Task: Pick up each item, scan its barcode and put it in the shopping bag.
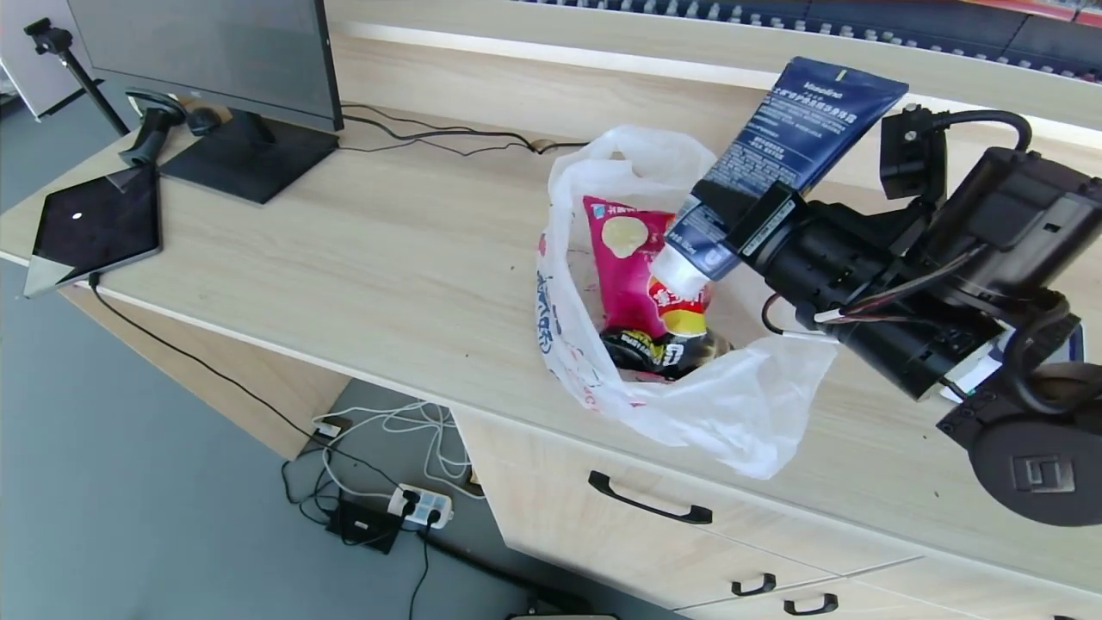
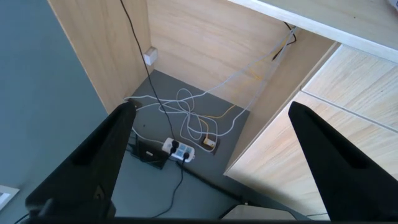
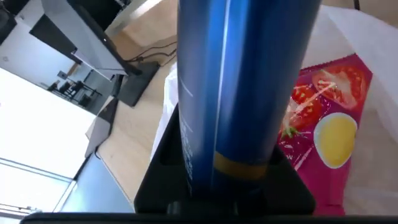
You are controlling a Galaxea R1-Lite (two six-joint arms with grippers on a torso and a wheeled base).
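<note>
My right gripper [image 1: 739, 226] is shut on a dark blue tube [image 1: 779, 146] with a white cap, held tilted cap-down just above the mouth of the white plastic shopping bag [image 1: 689, 405] on the counter. Inside the bag stand a pink chip bag [image 1: 624, 258] and a mostly black item. In the right wrist view the blue tube [image 3: 245, 81] runs between the jaws, with the pink chip bag [image 3: 326, 130] beyond it. My left gripper [image 2: 208, 162] hangs open below the counter's edge, over the floor and its cables.
A monitor [image 1: 207, 60] stands at the counter's back left, with a handheld scanner [image 1: 155, 125] in a stand and a dark tablet [image 1: 95, 224] beside it. Drawers [image 1: 650, 508] sit under the counter. A power strip and cables [image 1: 413, 504] lie on the floor.
</note>
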